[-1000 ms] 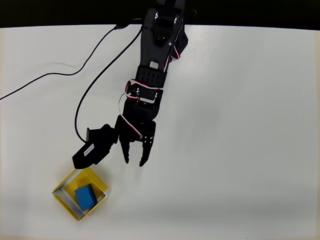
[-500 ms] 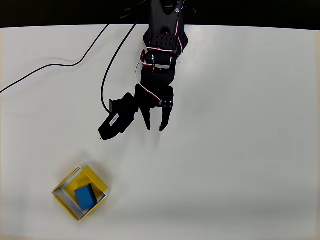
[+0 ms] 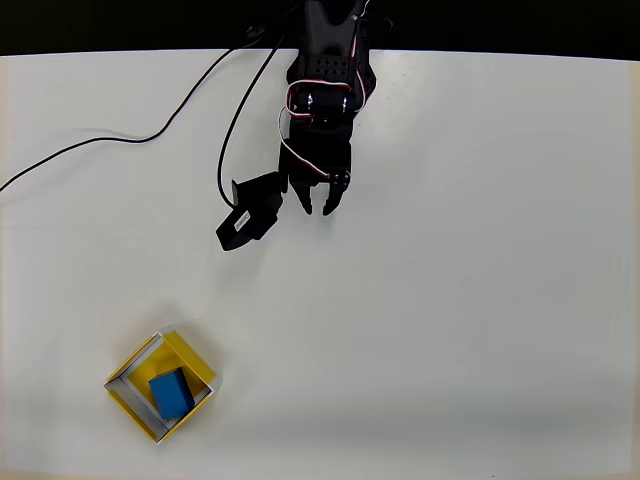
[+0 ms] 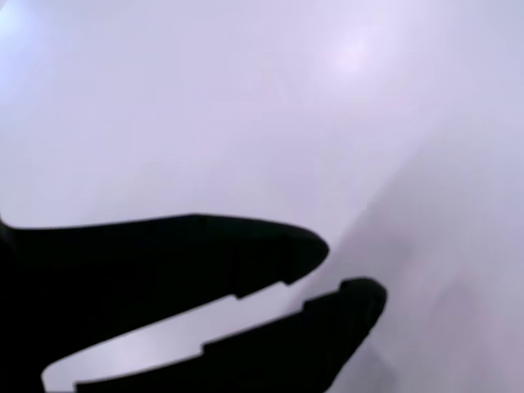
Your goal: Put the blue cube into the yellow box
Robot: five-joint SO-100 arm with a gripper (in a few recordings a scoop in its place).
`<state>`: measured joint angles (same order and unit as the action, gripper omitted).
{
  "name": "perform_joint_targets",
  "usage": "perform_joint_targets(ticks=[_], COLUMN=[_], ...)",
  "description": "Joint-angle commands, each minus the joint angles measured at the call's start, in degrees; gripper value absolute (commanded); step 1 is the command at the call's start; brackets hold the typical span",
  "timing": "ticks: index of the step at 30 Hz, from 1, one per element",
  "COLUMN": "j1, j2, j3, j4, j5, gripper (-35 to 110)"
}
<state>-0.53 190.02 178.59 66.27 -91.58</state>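
Note:
In the overhead view the blue cube [image 3: 172,393] lies inside the yellow box [image 3: 191,357] near the table's lower left, turned at an angle. My black gripper [image 3: 317,210] hangs far from them at the upper middle, pointing down the picture. Its jaws stand a narrow gap apart with nothing between them. The wrist view shows the same gripper [image 4: 348,274] as two dark fingers over bare white table, a thin strip of table showing between them.
A black cable [image 3: 120,145] runs from the arm across the upper left of the white table [image 3: 480,300]. The table's far edge meets a black band along the top. The arm's camera module [image 3: 245,220] sticks out to the left of the gripper.
The arm has drawn back up the picture, away from the yellow box, and the fingers have narrowed their gap. The blue cube stays in the box.

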Motion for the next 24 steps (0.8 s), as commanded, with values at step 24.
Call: perform_joint_targets(ticks=[24], j1=[-1.6], j2=[1.5], j3=[1.6], j4=[11.3], j5=[2.5], gripper=[1])
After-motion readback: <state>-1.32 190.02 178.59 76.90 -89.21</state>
